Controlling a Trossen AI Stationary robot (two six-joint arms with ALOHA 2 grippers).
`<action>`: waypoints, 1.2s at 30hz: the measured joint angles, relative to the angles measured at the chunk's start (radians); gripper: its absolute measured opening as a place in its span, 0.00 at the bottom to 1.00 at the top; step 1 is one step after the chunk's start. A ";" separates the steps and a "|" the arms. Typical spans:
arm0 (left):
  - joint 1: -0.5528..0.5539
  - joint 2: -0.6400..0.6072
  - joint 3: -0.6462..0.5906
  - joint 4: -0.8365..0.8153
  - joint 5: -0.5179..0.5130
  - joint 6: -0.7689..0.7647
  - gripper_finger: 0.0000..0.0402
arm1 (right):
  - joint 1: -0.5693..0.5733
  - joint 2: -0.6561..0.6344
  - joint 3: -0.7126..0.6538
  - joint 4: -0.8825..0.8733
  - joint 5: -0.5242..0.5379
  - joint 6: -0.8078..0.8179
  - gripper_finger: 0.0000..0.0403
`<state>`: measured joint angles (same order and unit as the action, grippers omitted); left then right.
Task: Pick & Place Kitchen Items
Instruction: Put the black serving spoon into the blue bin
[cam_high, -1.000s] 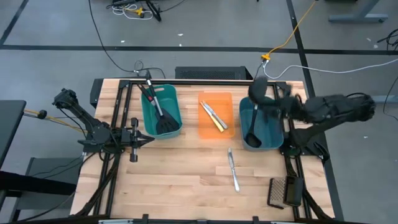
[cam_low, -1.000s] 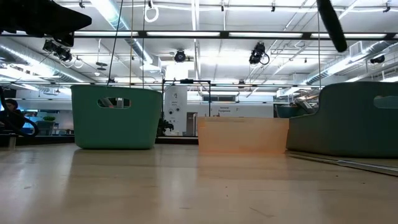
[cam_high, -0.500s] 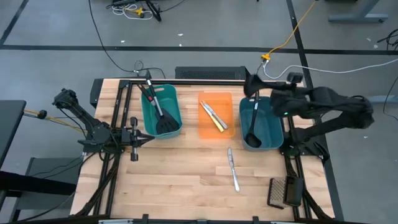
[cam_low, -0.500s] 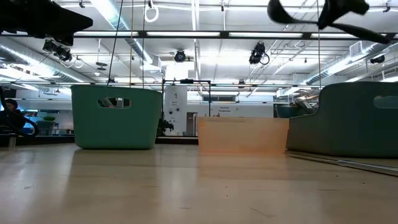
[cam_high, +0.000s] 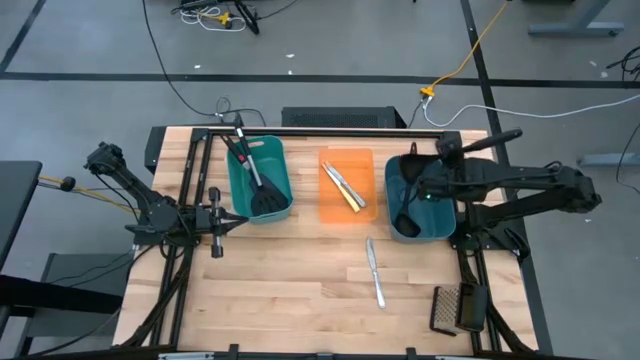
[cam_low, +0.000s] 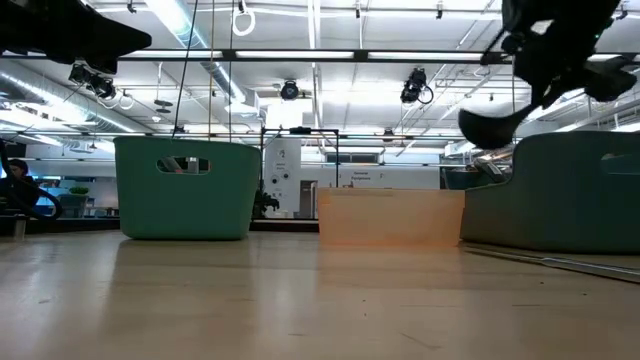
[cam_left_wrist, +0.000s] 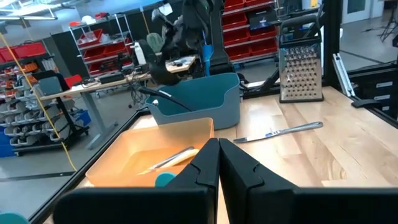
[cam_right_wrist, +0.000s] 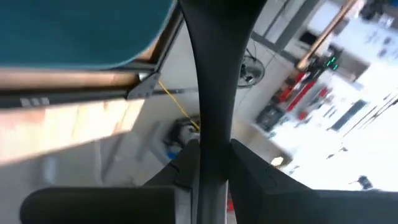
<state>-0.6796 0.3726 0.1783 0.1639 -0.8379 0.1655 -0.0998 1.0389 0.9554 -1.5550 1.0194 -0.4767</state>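
My right gripper (cam_high: 445, 165) is shut on a black ladle (cam_high: 490, 140) above the right teal tub (cam_high: 440, 230); in the low view the ladle's bowl (cam_low: 490, 125) hangs just above the tub's rim (cam_low: 570, 140). Another black ladle (cam_high: 404, 212) lies inside that tub, leaning on its wall. My left gripper (cam_high: 232, 222) waits shut and empty at the table's left side, next to the left teal tub (cam_high: 258, 178). My right gripper pinches the ladle's handle (cam_right_wrist: 211, 124) between its two fingers (cam_right_wrist: 249, 168), which lie across it. The ladle is lifted clear and tilted, with its bowl (cam_low: 490, 125) lower than its handle, over the right tub.
The left teal tub holds black spatulas (cam_high: 262, 195). The orange tray (cam_high: 345, 160) between the tubs holds slim knives (cam_high: 343, 186). A silver knife (cam_high: 374, 272) lies on the bare wood nearer the front. A dark grater (cam_high: 452, 308) lies at the front right corner.
My right gripper has turned and come down toward the right tub with the ladle. The ladle stood high up, first steep and then about level; now it is tilted with its bowl lowered to just above the tub's rim.
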 joint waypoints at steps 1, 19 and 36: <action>0.000 0.000 0.000 -0.001 0.000 0.000 0.03 | 0.001 0.000 -0.021 0.006 0.012 -0.033 0.15; 0.000 0.000 0.000 -0.038 -0.039 0.008 0.03 | 0.044 0.000 -0.144 0.086 -0.139 -0.244 0.15; 0.000 0.000 0.000 -0.047 -0.041 0.012 0.03 | 0.068 0.002 -0.222 0.231 -0.273 -0.491 0.15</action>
<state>-0.6796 0.3725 0.1783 0.1173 -0.8791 0.1779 -0.0319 1.0412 0.7338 -1.3238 0.7469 -0.9681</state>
